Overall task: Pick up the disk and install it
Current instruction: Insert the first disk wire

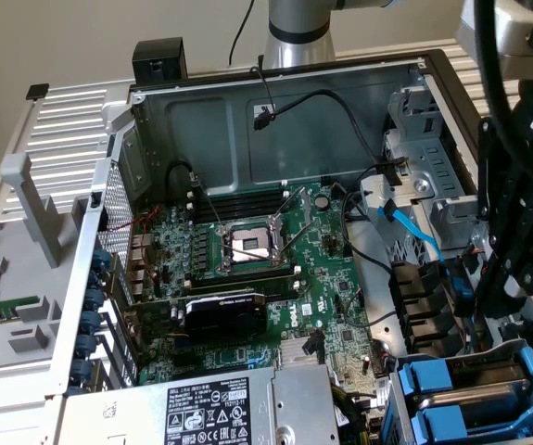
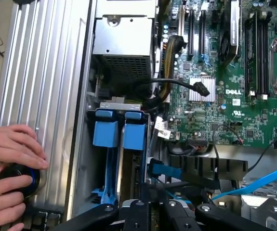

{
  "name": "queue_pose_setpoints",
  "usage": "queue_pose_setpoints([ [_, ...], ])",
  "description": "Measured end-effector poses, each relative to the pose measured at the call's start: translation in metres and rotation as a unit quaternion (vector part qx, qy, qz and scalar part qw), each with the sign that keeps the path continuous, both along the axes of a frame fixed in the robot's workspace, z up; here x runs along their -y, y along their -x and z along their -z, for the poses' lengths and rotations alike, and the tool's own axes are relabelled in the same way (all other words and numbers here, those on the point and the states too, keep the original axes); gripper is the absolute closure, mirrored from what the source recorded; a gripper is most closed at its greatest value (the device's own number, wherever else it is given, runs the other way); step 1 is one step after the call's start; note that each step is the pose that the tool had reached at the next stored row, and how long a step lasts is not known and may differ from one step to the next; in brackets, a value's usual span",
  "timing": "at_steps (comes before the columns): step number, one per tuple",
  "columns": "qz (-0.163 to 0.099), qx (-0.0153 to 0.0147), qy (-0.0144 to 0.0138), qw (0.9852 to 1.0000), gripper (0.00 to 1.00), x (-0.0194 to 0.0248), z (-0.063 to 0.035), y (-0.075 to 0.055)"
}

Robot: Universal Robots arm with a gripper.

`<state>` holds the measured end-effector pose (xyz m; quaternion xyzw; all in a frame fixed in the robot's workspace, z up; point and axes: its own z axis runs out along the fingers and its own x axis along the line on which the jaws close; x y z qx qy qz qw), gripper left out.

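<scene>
A ribbed silver work surface (image 1: pixel 67 130) carries an open computer case (image 1: pixel 275 120) lying on its side, with the motherboard (image 1: pixel 266 260) facing up and the grey power-supply box (image 1: pixel 238 408) at the near edge of the exterior view.

The disk (image 1: pixel 456 375) (image 2: pixel 133 132) sits in the drive bay at the exterior view's lower right. It stands on edge in its blue carrier, side by side with the other blue-carrier drive (image 1: pixel 465 422) (image 2: pixel 104 131) and on the motherboard side of that drive. Its long axis runs across the exterior view, rising slightly to the exterior view's right. The broad blue handle end points toward the power-supply box and the far end points toward the arm.

The gripper (image 1: pixel 498 298) (image 2: pixel 155 208) hangs over the bay just beyond that far end, near the row of black cable slots (image 1: pixel 424 301) and a blue data cable (image 1: pixel 414 227). Its fingers (image 2: pixel 139 211) are drawn almost together, with nothing visible between them. The disk lies ahead of them, roughly in line with the narrow gap and apart from the pads.

Beside the case, a person's hand (image 2: pixel 10 147) rests on a black knob with a blue ring (image 2: pixel 19 179), with a second hand (image 2: pixel 1 199) just below it
</scene>
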<state>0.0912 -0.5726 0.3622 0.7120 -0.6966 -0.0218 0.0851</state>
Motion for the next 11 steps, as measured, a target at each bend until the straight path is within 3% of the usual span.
queue_pose_setpoints([
  [5, 0.036, 0.0, -0.0001, 0.9994, 0.84, 0.0001, 0.0008, 0.0],
  [11, 0.07, 0.0, 0.0, 0.9975, 0.84, 0.0015, 0.0018, 0.0],
])
